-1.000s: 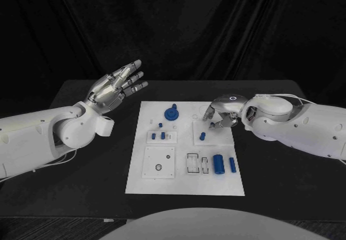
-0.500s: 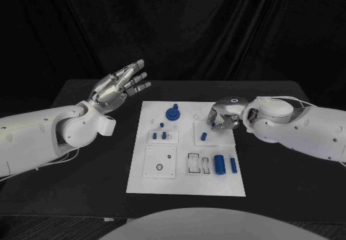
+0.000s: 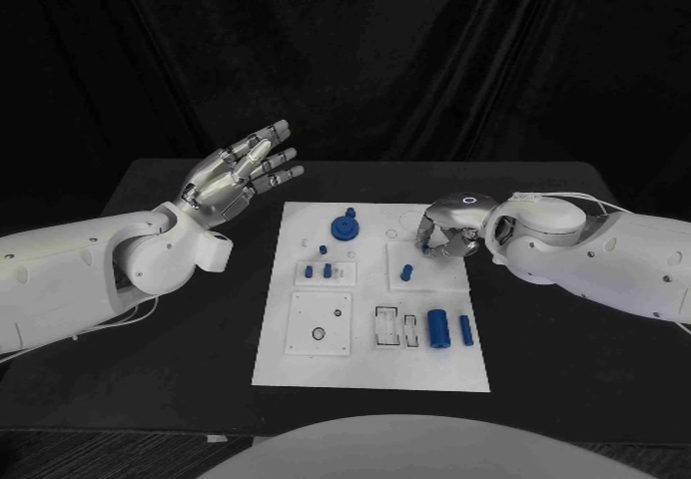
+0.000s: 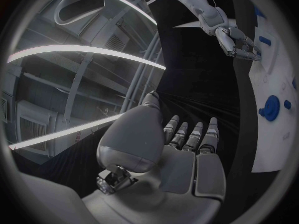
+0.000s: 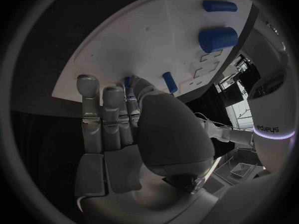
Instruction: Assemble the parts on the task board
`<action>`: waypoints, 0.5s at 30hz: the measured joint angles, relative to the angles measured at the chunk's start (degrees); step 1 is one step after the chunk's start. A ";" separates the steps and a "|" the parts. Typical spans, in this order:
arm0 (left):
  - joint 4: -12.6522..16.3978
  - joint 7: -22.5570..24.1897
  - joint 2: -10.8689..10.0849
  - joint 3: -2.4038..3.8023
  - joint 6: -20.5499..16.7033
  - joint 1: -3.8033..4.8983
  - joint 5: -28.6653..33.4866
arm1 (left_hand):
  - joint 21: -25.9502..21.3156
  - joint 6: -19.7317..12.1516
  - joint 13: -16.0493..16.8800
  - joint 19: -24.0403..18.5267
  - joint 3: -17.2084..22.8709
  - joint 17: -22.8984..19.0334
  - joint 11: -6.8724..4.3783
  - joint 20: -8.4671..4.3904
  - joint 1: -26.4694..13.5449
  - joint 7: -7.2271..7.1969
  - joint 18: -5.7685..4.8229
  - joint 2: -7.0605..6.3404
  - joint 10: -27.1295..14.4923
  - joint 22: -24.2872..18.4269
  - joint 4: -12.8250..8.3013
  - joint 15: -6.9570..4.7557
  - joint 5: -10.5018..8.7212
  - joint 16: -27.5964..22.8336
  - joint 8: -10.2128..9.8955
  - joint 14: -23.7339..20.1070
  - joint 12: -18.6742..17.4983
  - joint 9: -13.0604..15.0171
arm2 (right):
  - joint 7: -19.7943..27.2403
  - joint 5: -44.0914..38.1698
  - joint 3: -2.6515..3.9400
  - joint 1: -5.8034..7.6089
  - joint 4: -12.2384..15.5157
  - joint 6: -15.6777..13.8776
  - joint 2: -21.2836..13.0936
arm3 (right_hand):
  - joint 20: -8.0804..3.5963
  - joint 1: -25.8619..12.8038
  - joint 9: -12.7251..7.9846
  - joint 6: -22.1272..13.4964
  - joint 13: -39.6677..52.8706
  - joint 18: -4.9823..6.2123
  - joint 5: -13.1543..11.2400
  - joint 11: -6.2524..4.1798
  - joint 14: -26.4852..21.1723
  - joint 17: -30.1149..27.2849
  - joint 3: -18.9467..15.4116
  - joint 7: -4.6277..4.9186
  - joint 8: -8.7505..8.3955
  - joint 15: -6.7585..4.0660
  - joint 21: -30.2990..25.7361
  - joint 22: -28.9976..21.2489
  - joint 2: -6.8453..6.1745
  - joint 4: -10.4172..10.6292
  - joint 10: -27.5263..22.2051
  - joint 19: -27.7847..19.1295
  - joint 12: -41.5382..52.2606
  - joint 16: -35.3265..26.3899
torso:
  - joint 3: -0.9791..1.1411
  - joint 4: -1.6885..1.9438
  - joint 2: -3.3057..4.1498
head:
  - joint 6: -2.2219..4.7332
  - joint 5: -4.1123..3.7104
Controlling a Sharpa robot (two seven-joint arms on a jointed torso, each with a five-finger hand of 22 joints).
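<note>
In the head view, the white task board (image 3: pixel 368 339) lies in the middle of the black table (image 3: pixel 561 329). The left hand (image 3: pixel 238 176) is raised above the table, to the left of the board's far corner, with the palm open and the fingers spread; it holds nothing. The right hand (image 3: pixel 448 236) is low over the far right part of the board, with its fingers bent downward toward the plate. Just near of it a small blue peg (image 3: pixel 406 270) stands on the board. A round blue knob (image 3: pixel 345 226) is at the far middle of the board, and two small blue pieces (image 3: pixel 319 270) stand side by side to the left of the peg. At the near right, a thick blue cylinder (image 3: pixel 437 327) and a thinner blue pin (image 3: pixel 465 329) lie next to each other.

In the left wrist view, the left hand (image 4: pixel 187 154) shows an open palm with straight fingers, and nothing is in it. The board (image 4: pixel 274 109) is beyond it, with the knob (image 4: pixel 271 107) on it, and the right hand (image 4: pixel 235 41) is seen farther away over the board.

In the right wrist view, the right hand (image 5: pixel 124 134) reaches to the board (image 5: pixel 156 40). Its fingers (image 5: pixel 102 104) are bent, and their tips are at the plate, beside a small blue piece (image 5: pixel 126 82) that is half hidden behind them. I cannot tell if the hand holds this piece. The peg (image 5: pixel 169 81) is just beside the thumb. The thick cylinder (image 5: pixel 217 37) and the pin (image 5: pixel 219 6) lie farther on the board.
</note>
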 measured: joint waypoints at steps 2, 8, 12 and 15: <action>-0.02 0.00 0.04 0.00 0.00 -0.01 -0.04 | 0.00 0.05 0.00 0.30 0.26 0.00 0.00 -0.08 0.54 0.05 -0.05 -0.02 0.00 0.00 -0.53 0.00 1.06 0.09 0.00 0.00 0.00 0.00 | 0.00 0.01 0.00 -0.03 0.00 -0.05 0.00 | -0.01 0.25 0.06 0.18 0.02 0.00 0.07 -0.12 -0.14 0.00 0.33 0.18 0.00 -0.14 0.00 0.00 -0.25 -0.05 0.31 0.01 -0.09 0.00 | 0.00 0.00 -0.01 | 0.00 0.00; -0.09 0.02 0.21 0.00 0.01 -0.09 -0.12 | 0.01 0.60 0.06 0.71 0.39 0.06 0.00 -0.11 1.44 0.61 -0.92 0.27 0.00 0.00 -1.34 0.20 2.90 0.48 0.00 0.20 0.21 0.07 | 0.03 0.03 0.03 -0.12 -0.04 -0.25 0.01 | -0.21 0.46 0.25 0.70 0.03 -0.01 0.06 -0.69 0.17 0.26 2.01 0.28 0.00 -0.45 0.69 -0.01 -0.46 -0.61 2.32 0.21 -0.21 0.00 | -0.02 0.00 -0.01 | 0.01 0.09; -0.13 0.02 0.29 0.00 0.04 -0.11 -0.16 | 0.22 1.12 0.05 1.10 0.45 0.06 0.00 -0.10 1.67 1.13 -0.92 0.04 0.00 0.00 -1.75 0.34 3.54 0.70 0.23 0.34 0.44 0.13 | 0.04 0.03 0.04 -0.18 -0.06 -0.33 0.09 | -0.62 0.82 0.39 1.11 0.08 -0.01 0.06 -0.91 0.20 0.26 2.64 0.50 0.00 -0.82 0.88 -0.01 -0.83 -1.11 3.17 0.22 -0.19 0.00 | -0.03 0.00 -0.01 | 0.01 0.25; -0.17 0.02 0.34 0.00 0.06 -0.13 -0.19 | 0.23 1.34 0.12 1.31 0.62 0.12 0.00 0.11 2.01 1.36 -0.91 0.38 0.00 0.05 -2.21 0.41 3.89 1.10 0.23 0.41 0.44 0.13 | 0.07 0.03 0.05 -0.22 -0.06 -0.37 0.16 | -0.72 1.06 0.61 2.07 0.11 0.00 0.06 -0.93 0.31 0.46 3.55 0.59 0.35 -0.93 1.56 -0.01 -1.07 -1.53 4.34 0.31 -0.19 0.12 | -0.03 0.01 -0.01 | 0.01 0.34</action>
